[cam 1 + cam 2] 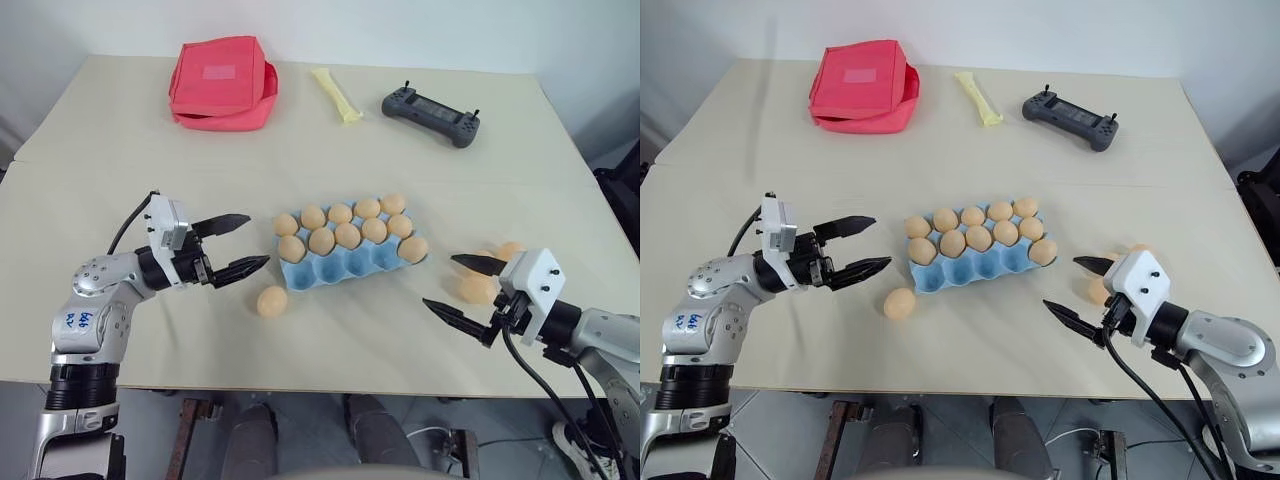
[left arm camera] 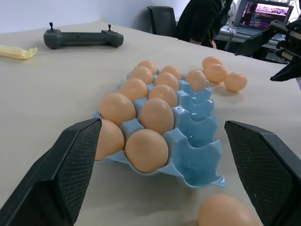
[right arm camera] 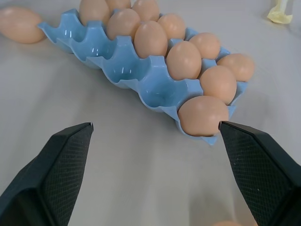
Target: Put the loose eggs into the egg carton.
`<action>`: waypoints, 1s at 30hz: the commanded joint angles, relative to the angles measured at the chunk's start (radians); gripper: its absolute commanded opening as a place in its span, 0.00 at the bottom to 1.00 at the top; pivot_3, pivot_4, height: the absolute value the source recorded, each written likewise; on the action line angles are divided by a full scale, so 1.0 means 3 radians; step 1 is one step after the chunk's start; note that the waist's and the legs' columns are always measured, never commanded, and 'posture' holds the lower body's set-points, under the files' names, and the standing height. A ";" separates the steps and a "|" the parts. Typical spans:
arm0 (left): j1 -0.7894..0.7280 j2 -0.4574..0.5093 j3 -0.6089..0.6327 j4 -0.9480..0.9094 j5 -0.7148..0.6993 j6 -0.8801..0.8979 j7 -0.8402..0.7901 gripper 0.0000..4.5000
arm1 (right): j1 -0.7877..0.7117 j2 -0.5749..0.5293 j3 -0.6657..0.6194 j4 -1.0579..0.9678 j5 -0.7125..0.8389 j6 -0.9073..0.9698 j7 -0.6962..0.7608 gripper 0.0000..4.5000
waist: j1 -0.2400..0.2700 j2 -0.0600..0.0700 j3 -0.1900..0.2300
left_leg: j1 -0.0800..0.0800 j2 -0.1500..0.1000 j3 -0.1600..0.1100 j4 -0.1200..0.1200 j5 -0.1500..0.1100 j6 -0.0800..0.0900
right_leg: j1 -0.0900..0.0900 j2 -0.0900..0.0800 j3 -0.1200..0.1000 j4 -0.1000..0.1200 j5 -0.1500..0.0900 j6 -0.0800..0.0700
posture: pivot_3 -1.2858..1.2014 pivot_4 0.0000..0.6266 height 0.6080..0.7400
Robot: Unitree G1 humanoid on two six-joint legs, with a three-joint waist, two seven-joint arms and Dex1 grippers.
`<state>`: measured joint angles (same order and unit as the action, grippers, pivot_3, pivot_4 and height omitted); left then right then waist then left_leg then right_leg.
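the left gripper (image 1: 243, 244) hovers with its fingers spread apart and nothing between them, just left of the egg carton (image 1: 350, 262) in the head view. the right gripper (image 1: 460, 288) hangs likewise wide open and empty, right of the carton. the carton sits mid-table with its two far rows full and one egg in the near row's right end cup; the other near cups are bare. one loose egg (image 1: 271, 301) lies on the table (image 1: 120, 130) just off the carton's near left corner, and more loose eggs (image 1: 478, 288) sit close beside the right gripper. a red pouch (image 1: 222, 82), a yellow packet (image 1: 337, 94) and a grey controller (image 1: 431, 115) lie along the far side.

in the left wrist view, the black fingers (image 2: 66, 174) frame the carton (image 2: 197, 141), with three loose eggs (image 2: 217, 73) beyond it.

in the right wrist view, the carton (image 3: 141, 80) lies beyond the parted fingertips (image 3: 56, 165).
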<state>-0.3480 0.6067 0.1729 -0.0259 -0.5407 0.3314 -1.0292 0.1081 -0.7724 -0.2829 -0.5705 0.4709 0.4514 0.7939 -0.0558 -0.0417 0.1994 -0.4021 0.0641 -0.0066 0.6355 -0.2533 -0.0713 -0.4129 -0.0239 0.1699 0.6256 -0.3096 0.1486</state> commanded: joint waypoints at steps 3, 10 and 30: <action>-0.0106 -0.0018 -0.0040 0.0019 -0.0003 -0.0060 -0.0026 0.99 | -0.0035 0.0013 -0.0051 -0.0079 0.0001 -0.0034 -0.0074 1.00 | 0.0002 0.0000 0.0000 | 0.0000 0.0000 0.0000 0.0000 0.0000 0.0000 | 0.0000 0.0000 0.0000 0.0000 0.0000 0.0000 | 0.52 0.24 1.00; -0.0243 -0.0065 -0.0115 0.0171 0.0015 -0.0055 -0.0032 0.99 | 0.0008 -0.0020 -0.0213 -0.0171 0.0096 0.0089 -0.0152 1.00 | 0.0002 0.0000 0.0000 | 0.0000 0.0000 0.0000 0.0001 0.0000 0.0000 | 0.0000 0.0000 0.0000 0.0001 0.0001 0.0002 | 0.52 0.24 1.00; -0.0348 0.0128 -0.0361 0.0492 0.0041 -0.0022 -0.0786 0.99 | 0.1348 0.0158 -0.1133 -0.0646 0.0329 0.0704 -0.0240 1.00 | -0.0011 -0.0001 -0.0001 | 0.0005 0.0000 -0.0001 0.0005 0.0006 0.0006 | 0.0008 0.0001 0.0002 -0.0004 -0.0017 -0.0041 | 0.52 0.24 1.00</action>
<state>-0.4435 0.6346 0.0581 0.1336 -0.5250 0.3276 -1.2545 0.5247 -0.7325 -0.6280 -0.7488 0.5536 0.6494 0.7501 -0.0591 -0.0420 0.1991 -0.4004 0.0640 -0.0069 0.6370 -0.2510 -0.0692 -0.4103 -0.0236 0.1706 0.6244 -0.3144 0.1361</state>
